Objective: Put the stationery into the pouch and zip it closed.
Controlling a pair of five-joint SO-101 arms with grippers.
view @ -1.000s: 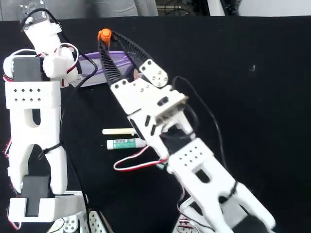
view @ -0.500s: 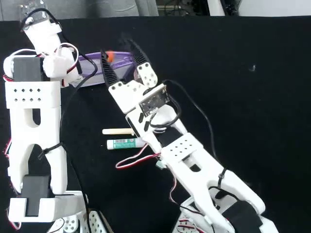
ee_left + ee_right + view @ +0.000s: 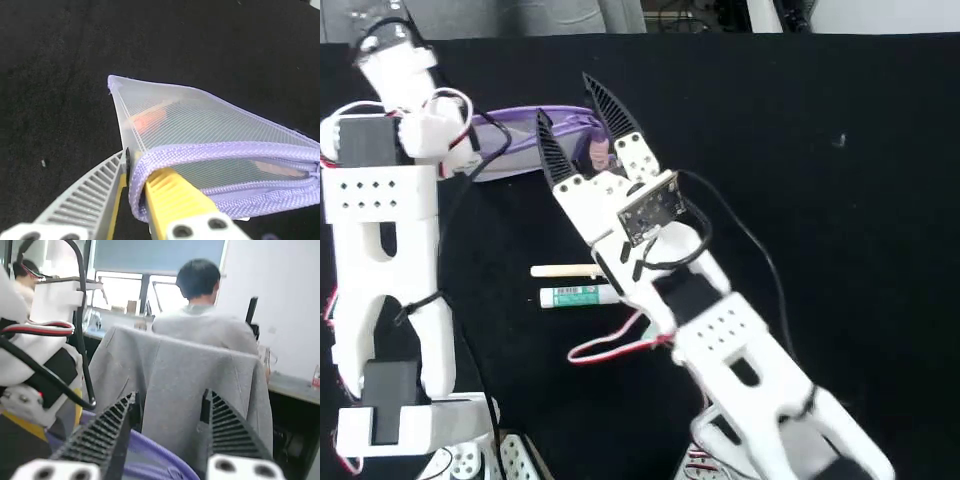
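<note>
Here left end effector (image 3: 139,165) clamps pouch (image 3: 200,125), right end effector (image 3: 564,98) part open above it

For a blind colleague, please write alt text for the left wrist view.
The left pincer is shut on the zip edge of a clear, purple-trimmed pouch; a black table lies behind. An orange thing shows through the pouch wall.

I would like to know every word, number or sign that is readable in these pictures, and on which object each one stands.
White and green tube on the black table: dark print on its green label, too small to read.
Translucent purple-edged zip pouch: no text visible.
No other readable text.
</note>
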